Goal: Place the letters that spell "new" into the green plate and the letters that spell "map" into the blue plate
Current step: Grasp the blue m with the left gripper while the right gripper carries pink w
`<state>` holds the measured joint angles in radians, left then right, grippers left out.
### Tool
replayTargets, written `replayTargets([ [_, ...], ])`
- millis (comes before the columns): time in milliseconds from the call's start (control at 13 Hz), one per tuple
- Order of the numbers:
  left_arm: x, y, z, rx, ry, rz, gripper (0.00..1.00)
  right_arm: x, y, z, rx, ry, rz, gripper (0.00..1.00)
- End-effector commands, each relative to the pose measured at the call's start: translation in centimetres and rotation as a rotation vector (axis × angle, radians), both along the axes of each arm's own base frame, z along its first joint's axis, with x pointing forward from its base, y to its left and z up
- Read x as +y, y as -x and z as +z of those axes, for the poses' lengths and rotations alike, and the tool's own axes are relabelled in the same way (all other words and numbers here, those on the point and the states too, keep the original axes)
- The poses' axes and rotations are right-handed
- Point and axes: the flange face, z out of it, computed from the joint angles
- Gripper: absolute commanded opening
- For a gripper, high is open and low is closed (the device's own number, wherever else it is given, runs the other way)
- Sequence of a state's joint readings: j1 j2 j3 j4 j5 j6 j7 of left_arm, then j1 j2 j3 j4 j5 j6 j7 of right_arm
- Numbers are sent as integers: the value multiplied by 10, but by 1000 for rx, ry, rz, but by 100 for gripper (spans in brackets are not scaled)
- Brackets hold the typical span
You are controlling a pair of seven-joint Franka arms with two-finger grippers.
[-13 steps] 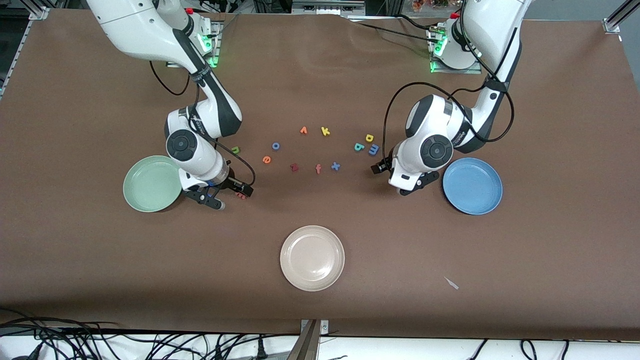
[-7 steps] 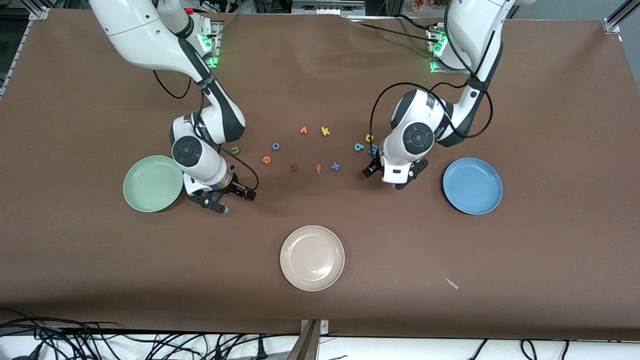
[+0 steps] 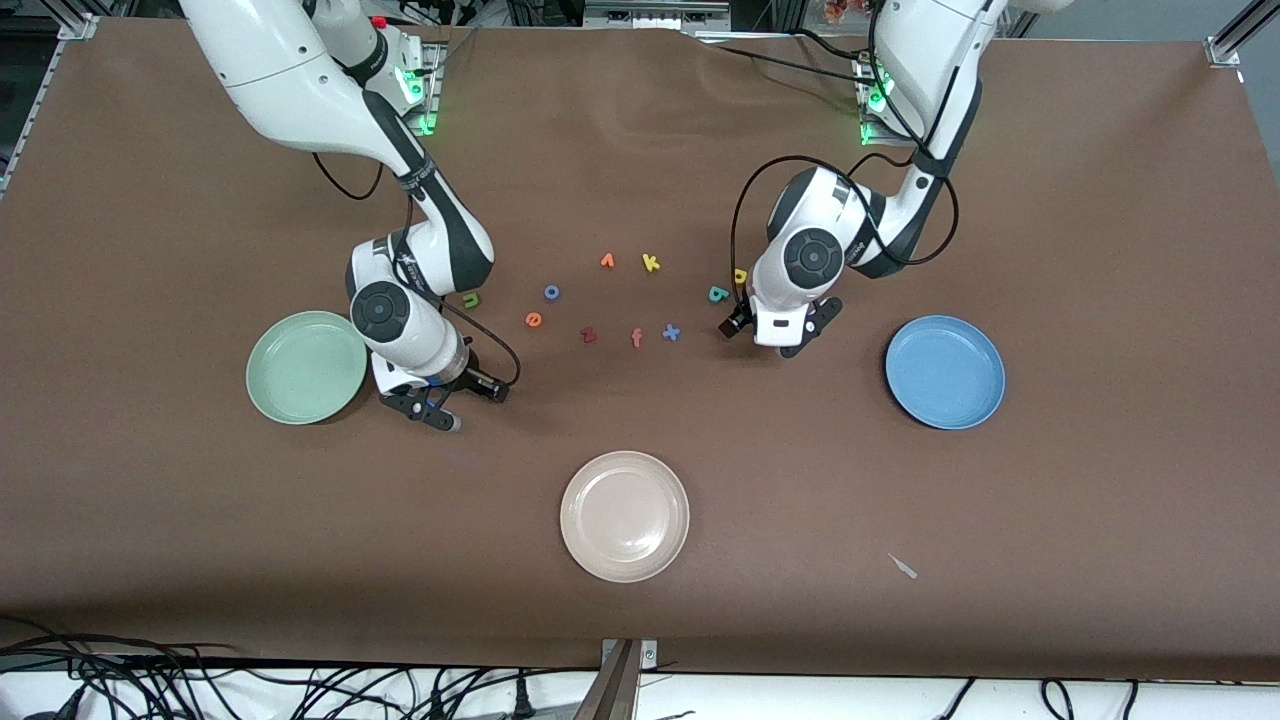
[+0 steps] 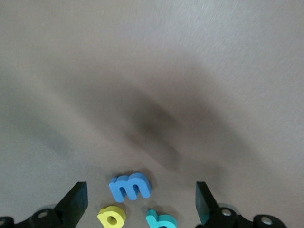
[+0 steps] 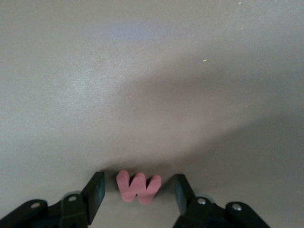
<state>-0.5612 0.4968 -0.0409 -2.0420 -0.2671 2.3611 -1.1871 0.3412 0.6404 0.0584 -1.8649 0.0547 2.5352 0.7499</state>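
Right gripper [image 5: 137, 199]: low over the table just beside the green plate [image 3: 305, 367], on the side toward the middle of the table. Its fingers [image 5: 95, 190] stand on either side of the pink "w" [image 5: 138, 187] with small gaps showing — not pressed onto it, partly spread.
Pink "w": lying on the brown table [image 3: 640, 620] between the right gripper's fingers; hidden under the gripper in the front view.
Left gripper [image 4: 140, 202]: over the table by the cluster of "map" letters, fingers [image 4: 76, 202] spread wide, the blue "m" on the table between them.
Blue "m" [image 4: 130, 186]: flat on the table, seen only in the left wrist view, between the spread fingers' line and close to the other two.
Yellow "p" [image 3: 739, 276]: on the table just beside the left arm's wrist, touching nothing.
Teal "a" [image 3: 717, 294]: just beside the "p", a little nearer the front camera.
Olive "n" [image 3: 470, 299]: on the table near the right arm's wrist, farther from the front camera than the green plate.
Orange "e" [image 3: 533, 319]: on the table between the "n" and the dark red letter [image 3: 588, 334].
Green plate: toward the right arm's end of the table, holding no letters.
Blue plate [image 3: 944, 371]: toward the left arm's end, holding no letters.
Cream plate [image 3: 624, 515]: nearest the front camera — mid-table.
Other letters: blue "o" [image 3: 551, 292], orange "v" [image 3: 607, 261], yellow "k" [image 3: 650, 262], orange "f" [image 3: 636, 338], blue "x" [image 3: 670, 332], all in the middle.
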Motion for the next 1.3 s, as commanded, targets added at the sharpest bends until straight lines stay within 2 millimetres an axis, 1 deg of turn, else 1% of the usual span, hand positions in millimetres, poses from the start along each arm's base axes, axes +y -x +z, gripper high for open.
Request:
replayTargets([
  [0,-1,11,-1,1,0,16,97,4,-5,-4,-5,-9,-8,42],
  [77,0,11,-2,-6,3,22,94,5,-4,-5,-3,-8,-8,35],
  [230,3,14,-7,-25,6,31,94,5,-3,-13,7,-4,-10,24],
  [307,5,17,-11,-35,7,34,94,5,-2,-14,8,-4,-5,16],
  [384,4,19,-12,-44,9,32,94,6,-6,-10,5,-6,-2,9],
  [460,2,23,-13,-40,9,29,94,7,-9,-6,14,-5,-1,5],
  [537,3,24,-14,-38,7,35,94,11,-16,7,41,2,4,2],
  [614,2,26,-15,-34,4,40,93,7,-25,21,84,15,6,2],
  [691,0,27,-15,-32,5,39,91,2,-29,32,123,32,9,2],
  [767,0,28,-15,-32,6,37,86,-5,-28,45,145,46,29,2],
  [844,-1,29,-15,-31,5,36,81,-19,-25,52,166,64,72,2],
  [921,0,29,-16,-29,4,36,78,-39,-20,54,178,78,114,1],
  [1074,0,29,-16,-29,3,39,65,-77,-2,67,184,90,220,2],
  [1151,0,29,-16,-29,2,46,61,-100,6,75,179,92,258,1],
  [1228,0,29,-16,-27,1,46,59,-122,18,81,173,90,306,1],
])
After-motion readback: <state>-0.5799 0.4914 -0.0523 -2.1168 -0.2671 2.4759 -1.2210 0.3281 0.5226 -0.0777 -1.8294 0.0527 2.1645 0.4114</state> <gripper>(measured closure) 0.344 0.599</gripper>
